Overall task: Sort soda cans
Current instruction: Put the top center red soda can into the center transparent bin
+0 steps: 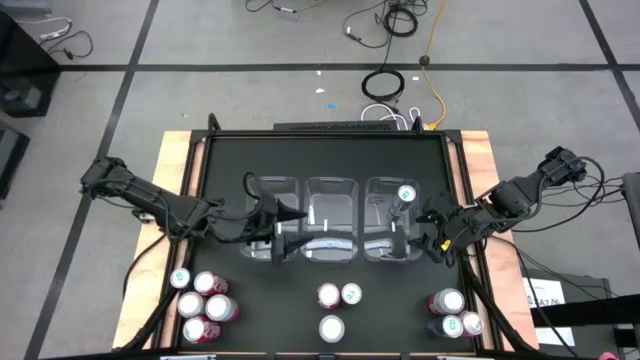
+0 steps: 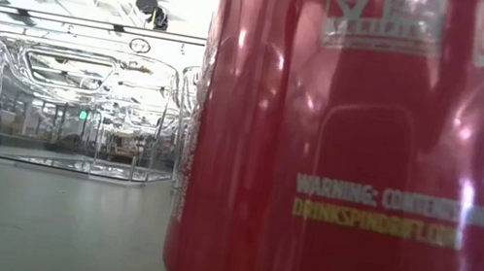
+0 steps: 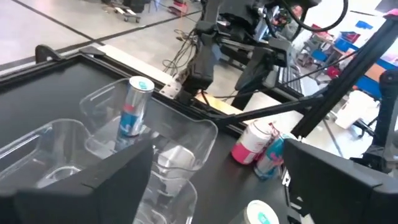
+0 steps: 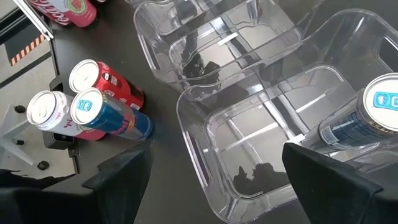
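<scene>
Inside the right-hand clear bin [image 1: 393, 232] stood one blue can [image 1: 406, 195], upright — our right gripper [image 1: 428, 232] hung just beside it, jaws apart. Our left gripper [image 1: 283, 236] hovered over the left bin [image 1: 262, 190], jaws apart too. Other cans [image 1: 204, 304] clustered along the desk's [image 1: 230, 160] near edge.

Two dark, near-black jointed arms seen from above, built of chunky angular segments. Left arm [image 1: 150, 200] trailed by black cables along its length. Right arm [image 1: 520, 195] likewise looped with black cable near its outer joint. Broad, flat matte-black fingers [image 3: 93, 186] shown in left wrist view; matching dark fingers [image 4: 336, 180] in right wrist view.
</scene>
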Motion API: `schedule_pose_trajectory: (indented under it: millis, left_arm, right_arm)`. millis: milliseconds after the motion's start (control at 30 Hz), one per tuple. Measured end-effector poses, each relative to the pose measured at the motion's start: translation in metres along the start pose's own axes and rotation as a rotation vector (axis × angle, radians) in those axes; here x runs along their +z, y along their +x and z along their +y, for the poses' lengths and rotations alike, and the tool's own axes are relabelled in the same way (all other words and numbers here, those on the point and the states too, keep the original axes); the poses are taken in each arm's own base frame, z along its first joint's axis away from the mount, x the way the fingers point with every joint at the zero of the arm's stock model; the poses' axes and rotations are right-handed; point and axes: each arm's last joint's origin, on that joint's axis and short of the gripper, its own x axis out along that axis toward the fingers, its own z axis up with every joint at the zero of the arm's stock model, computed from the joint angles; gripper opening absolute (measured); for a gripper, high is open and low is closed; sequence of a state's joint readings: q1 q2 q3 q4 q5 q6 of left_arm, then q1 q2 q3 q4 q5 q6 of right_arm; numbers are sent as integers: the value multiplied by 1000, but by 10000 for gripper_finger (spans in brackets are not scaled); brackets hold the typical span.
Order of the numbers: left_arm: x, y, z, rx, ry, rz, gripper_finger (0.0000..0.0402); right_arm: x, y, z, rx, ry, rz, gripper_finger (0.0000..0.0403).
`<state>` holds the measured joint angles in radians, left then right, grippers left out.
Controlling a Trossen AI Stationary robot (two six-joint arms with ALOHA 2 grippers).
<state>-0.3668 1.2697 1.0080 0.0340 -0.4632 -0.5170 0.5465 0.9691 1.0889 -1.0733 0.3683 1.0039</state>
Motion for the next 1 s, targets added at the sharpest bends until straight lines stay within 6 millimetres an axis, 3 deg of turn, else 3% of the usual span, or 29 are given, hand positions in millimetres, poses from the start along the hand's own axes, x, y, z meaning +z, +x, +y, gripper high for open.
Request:
schedule_pose_trajectory:
  millis: [100, 400, 500, 1000]
  left_arm:
    - [0, 0, 0, 17, -6, -13, 395]
    - [0, 0, 0, 12, -92, -9, 373]
    - [-2, 0, 0, 34, -51, 32, 373]
    - [-9, 46, -52, 64, 206, 410, 373]
  right_arm:
    - [0, 0, 0, 0, 1, 0, 350]
    - [0, 0, 0, -1, -16, 0, 350]
    - [0, 0, 0, -1, -25, 0, 350]
    - [0, 0, 0, 3, -48, 7, 350]
